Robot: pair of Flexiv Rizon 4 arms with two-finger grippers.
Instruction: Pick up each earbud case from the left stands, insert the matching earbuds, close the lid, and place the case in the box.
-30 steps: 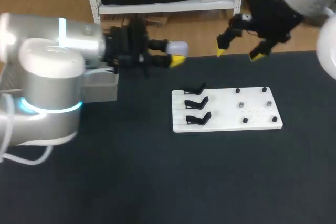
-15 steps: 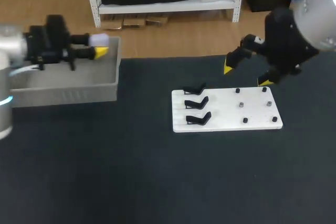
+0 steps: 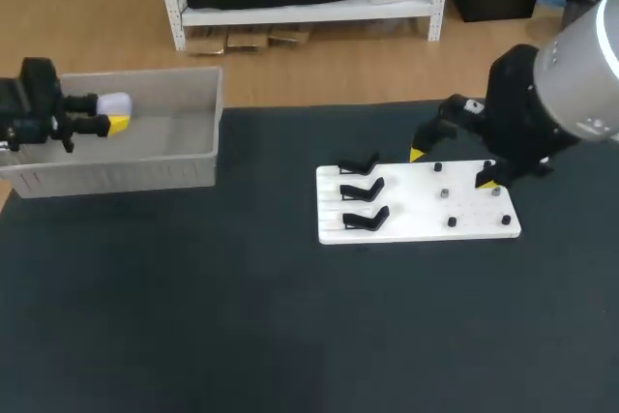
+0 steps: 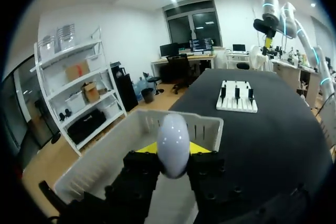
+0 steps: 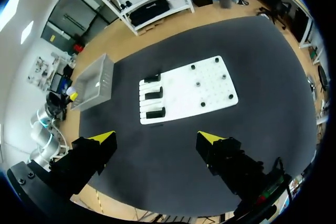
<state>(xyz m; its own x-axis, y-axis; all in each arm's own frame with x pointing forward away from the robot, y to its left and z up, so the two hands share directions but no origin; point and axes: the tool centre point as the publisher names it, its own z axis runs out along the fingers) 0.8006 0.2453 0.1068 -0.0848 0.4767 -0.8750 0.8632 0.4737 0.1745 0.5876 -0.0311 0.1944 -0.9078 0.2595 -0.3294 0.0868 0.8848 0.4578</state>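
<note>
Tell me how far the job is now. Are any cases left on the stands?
All three black stands on the white board look empty. In hand: the left fingers hold a closed white case over the grey box. Left: dropping it in. The right fingers hang open above the board.

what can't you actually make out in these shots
Floor of the grey plastic box: its near wall hides part in the head view; the left gripper and the white egg-shaped earbud case cover it in the left wrist view.
Case's lid seam: shows in no view.
</note>
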